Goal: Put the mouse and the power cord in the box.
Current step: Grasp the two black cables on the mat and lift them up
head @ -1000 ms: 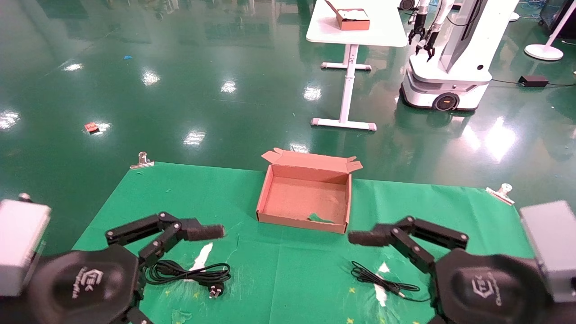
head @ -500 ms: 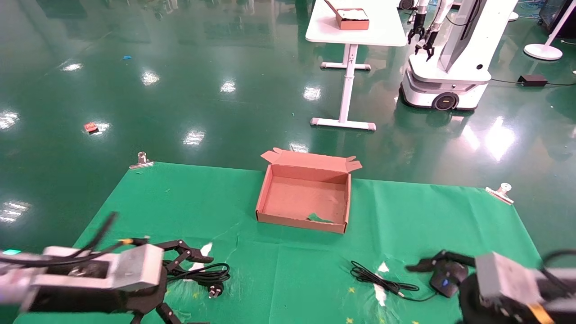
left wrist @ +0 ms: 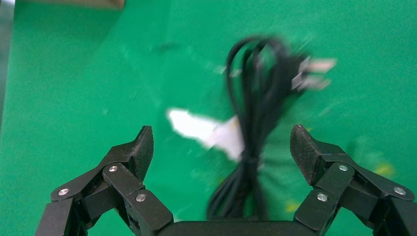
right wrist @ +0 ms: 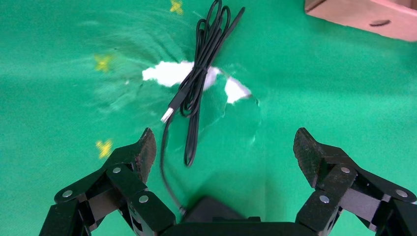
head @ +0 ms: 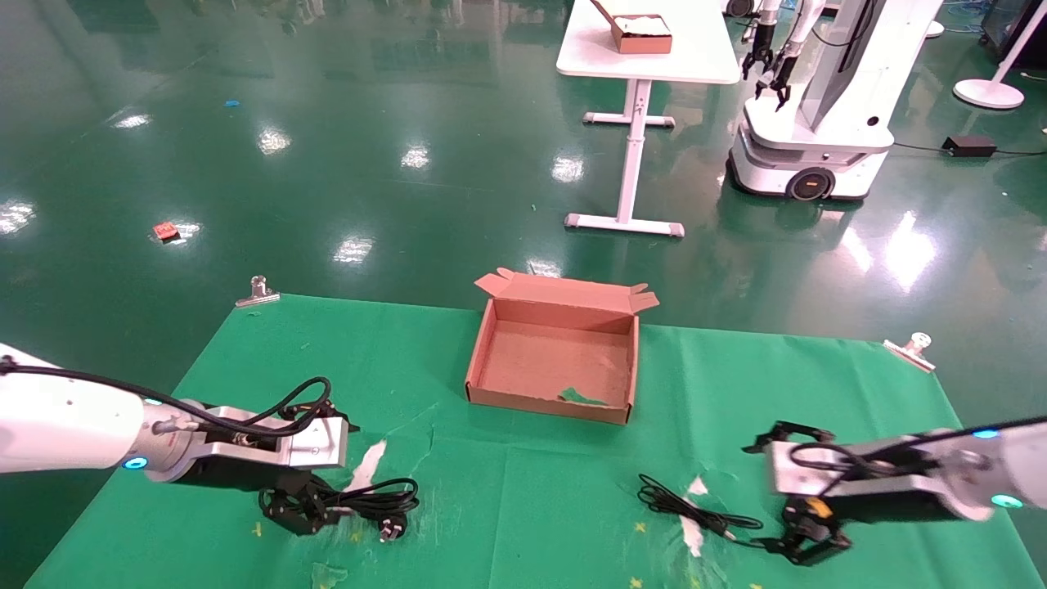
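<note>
The power cord (head: 372, 499) lies coiled on the green cloth at the front left, its plug (head: 391, 530) toward me. My left gripper (head: 298, 509) hangs open over the coil's left end. In the left wrist view the cord (left wrist: 255, 118) runs between the spread fingers of the left gripper (left wrist: 222, 145). At the front right, my right gripper (head: 806, 540) is open and low over the mouse (right wrist: 211, 212), which shows only as a dark edge close to the palm. The mouse's thin cable (head: 687, 511) trails left. The box (head: 548, 402) stands open at centre, with only a green scrap (head: 582, 397) inside.
White torn patches (head: 368, 465) mark the cloth near both cables. Metal clips (head: 258, 290) (head: 912, 348) hold the cloth's far corners. Beyond the table are a white table (head: 695, 57) with a small brown box (head: 642, 34) and another robot (head: 818, 106).
Both arms have swung down from in front of the camera to the cloth. The left gripper now straddles the power cord and the right gripper sits over the mouse. Both remain open.
</note>
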### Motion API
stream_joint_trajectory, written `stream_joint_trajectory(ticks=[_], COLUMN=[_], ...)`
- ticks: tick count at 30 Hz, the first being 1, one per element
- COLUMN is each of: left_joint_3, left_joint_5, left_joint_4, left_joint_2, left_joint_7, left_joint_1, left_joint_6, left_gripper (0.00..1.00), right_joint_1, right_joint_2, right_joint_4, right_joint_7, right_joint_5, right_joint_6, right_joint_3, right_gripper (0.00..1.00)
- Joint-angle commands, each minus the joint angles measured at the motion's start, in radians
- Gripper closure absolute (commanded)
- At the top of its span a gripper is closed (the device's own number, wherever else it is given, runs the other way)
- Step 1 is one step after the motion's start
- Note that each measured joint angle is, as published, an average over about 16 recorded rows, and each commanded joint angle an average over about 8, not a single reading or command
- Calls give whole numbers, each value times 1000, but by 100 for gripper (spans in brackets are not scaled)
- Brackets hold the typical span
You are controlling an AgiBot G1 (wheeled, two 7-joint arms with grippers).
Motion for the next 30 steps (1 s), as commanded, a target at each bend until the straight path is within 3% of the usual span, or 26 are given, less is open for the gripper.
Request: stream_joint_trajectory(ticks=[1,9,20,22,24,28,30], left_joint_3=[12,22,23,23,23,22,21], left_joint_5=[30,49,49,50,50,49,48], left_joint_4=[54,173,253,263,272,288,293], left_joint_2=[28,69,93,96,99,102,103], left_joint_7=[32,126,210,218,224,232,234], left_joint_1=[-14,-30,-35,-35,-36,-38,-39], left_joint_6=[-62,-118,-138,-143,-146,-150,-150], left_gripper=[0,0,0,0,9,55,80], right_joint_1=[25,48,53,50,46,41,40], right_joint_2=[-43,-116,-157,-161,-162,-165,-165], right_joint_4=[-68,-212,-296,-306,-315,-331,-335], right_joint_7=[-45,-144,-207,-212,-215,-218,-220], right_joint_5=[-24,-23,-5,0,7,23,27], right_joint_6=[30,67,91,98,105,117,120], right_joint_3=[-12,-11,0,4,9,20,23], right_gripper=[0,0,1,19,44,93,100])
